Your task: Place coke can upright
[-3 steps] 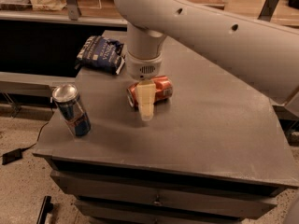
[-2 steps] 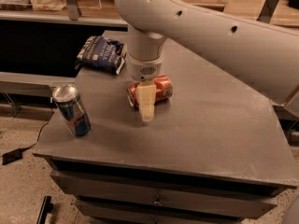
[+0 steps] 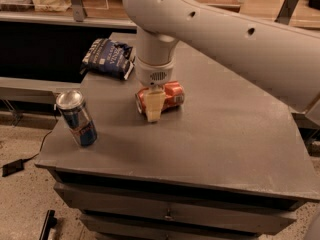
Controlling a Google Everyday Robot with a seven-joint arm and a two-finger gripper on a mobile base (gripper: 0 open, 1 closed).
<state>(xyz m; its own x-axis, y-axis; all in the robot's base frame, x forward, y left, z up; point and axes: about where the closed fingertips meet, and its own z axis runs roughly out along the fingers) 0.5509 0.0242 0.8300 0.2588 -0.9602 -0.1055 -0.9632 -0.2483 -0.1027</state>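
Gripper (image 3: pixel 155 104) is down at the tabletop, mid-table and a bit left of ctr, hanging straight off the white arm (image 3: pixel 225 39), which comes in from the right/far side and fills the upper part of the view. Grip state: partly open, closing. The wrist housing blocks the view from above and the can hides the far side. Can't tell whether it has hold of anything.

Coke can (image 3: pixel 172 95) is lying on its side on the grey table (image 3: pixel 225 149), long axis approx left-right, right end angled slightly far. The gripper sits over its left half, and its cream near part overlaps the can's front. The can's red-orange body pokes out to the right of the gripper. It's not upright.

Other items:
- Blue and silver can (image 3: pixel 76 118): standing near the table's left-near edge, silver top visible, well apart from the coke can.
- Dark blue snack bag (image 3: pixel 107 58): lying flat at the far-left corner, just left of the arm's wrist section, apart from both cans.

Below the tabletop there are drawer fronts w/ a small handle (image 3: pixel 167 216). A black cable (image 3: pixel 15 165) is on the speckled floor, left of the table.
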